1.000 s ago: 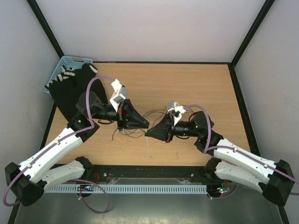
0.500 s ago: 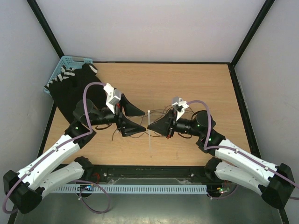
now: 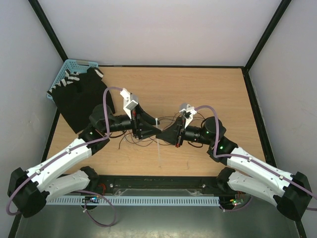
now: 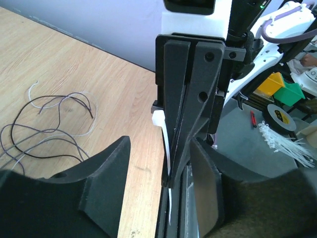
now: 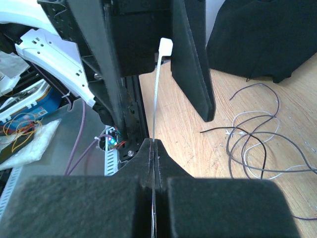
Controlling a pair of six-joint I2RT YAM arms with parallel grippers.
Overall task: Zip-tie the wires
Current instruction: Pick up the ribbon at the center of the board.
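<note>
The wires (image 3: 141, 143) are thin dark strands lying looped on the wooden table under both grippers; they also show in the left wrist view (image 4: 49, 124) and the right wrist view (image 5: 257, 134). My right gripper (image 3: 162, 135) (image 5: 153, 145) is shut on a thin white zip tie (image 5: 157, 89), held upright above the table with its head on top. The zip tie's tail (image 3: 159, 152) hangs below the gripper. My left gripper (image 3: 152, 128) (image 4: 161, 186) is open, and its fingers (image 4: 104, 188) straddle the right gripper's tip and the zip tie (image 4: 166, 144) without closing on them.
A black cloth (image 3: 79, 99) lies at the table's back left, partly over a blue basket (image 3: 69, 67). The table's front edge and black rail (image 3: 158, 183) run just below the grippers. Off the table, a pile of spare zip ties (image 4: 287, 144) and a tape roll (image 4: 279, 116) show.
My left gripper has opened and moved right, and its fingers now straddle the right gripper's tip and the zip tie. The right gripper has moved the zip tie slightly.
</note>
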